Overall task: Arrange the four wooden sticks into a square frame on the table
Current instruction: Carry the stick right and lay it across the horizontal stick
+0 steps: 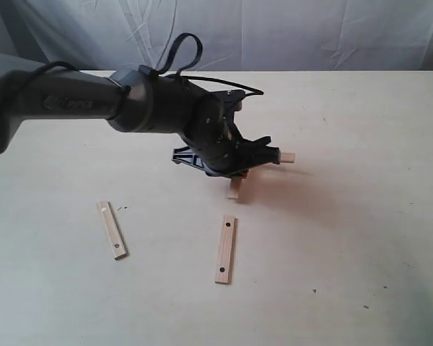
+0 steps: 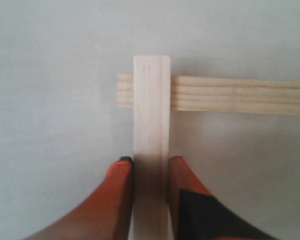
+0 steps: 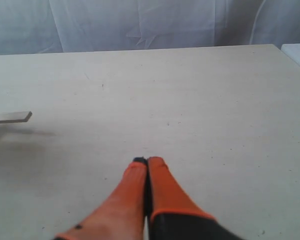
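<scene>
My left gripper point(image 2: 150, 162) is shut on one wooden stick point(image 2: 151, 110), its orange fingers point(image 2: 121, 175) pressed against both long sides. The held stick crosses over a second stick point(image 2: 235, 94) at a right angle, near that one's end. In the exterior view the left gripper point(image 1: 268, 153) reaches to mid-table. One stick end point(image 1: 289, 157) juts out to its right above a shadow, and another stick end point(image 1: 234, 189) shows just below it. Two more sticks point(image 1: 112, 229) point(image 1: 226, 249) lie apart on the table point(image 1: 361, 238). My right gripper point(image 3: 147, 161) is shut and empty above bare table.
The left arm's dark body point(image 1: 72, 104) spans the table's left half. A grey cloth backdrop point(image 1: 274, 32) hangs behind the table's far edge. In the right wrist view a stick end point(image 3: 11, 117) shows at the frame's edge, with its shadow on the table beneath.
</scene>
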Robot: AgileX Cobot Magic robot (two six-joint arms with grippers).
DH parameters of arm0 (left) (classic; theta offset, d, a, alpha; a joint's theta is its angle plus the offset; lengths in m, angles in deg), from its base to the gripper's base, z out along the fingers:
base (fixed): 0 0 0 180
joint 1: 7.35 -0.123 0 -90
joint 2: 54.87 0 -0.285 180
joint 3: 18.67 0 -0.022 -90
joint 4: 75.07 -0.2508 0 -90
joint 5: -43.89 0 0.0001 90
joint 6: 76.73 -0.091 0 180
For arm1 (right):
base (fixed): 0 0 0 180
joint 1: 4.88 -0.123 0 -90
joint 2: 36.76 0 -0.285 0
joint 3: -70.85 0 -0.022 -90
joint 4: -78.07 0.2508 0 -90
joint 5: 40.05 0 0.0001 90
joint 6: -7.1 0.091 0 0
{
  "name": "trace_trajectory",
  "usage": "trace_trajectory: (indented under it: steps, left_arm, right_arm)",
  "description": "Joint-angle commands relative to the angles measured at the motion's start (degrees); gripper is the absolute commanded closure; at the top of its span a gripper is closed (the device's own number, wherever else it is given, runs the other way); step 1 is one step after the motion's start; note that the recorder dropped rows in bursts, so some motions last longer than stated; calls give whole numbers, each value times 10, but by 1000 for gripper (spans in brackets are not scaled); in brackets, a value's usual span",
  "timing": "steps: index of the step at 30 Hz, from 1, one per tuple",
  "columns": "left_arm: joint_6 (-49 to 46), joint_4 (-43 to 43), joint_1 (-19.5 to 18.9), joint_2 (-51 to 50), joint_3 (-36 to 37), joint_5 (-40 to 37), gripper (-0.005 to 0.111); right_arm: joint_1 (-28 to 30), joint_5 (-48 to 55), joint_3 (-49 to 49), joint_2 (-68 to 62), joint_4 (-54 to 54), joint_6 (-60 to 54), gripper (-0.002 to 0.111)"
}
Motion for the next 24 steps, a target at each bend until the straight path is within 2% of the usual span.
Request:
trace_trajectory:
  steps: [1, 5, 13, 24]
  left_arm:
    - [14, -7, -26, 0, -4, -15, 107]
    - [14, -21, -38, 0, -4, -21, 107]
    - [14, -39, -38, 0, -4, -20, 106]
    - [14, -42, -38, 0, -4, -21, 73]
  right_arm:
    - [-1, -6, -1, 3, -1, 0, 108]
    - [-1, -6, -1, 3, -1, 0, 108]
    - [-1, -6, -1, 3, -1, 0, 108]
    - [-1, -8, -1, 3, -1, 0, 108]
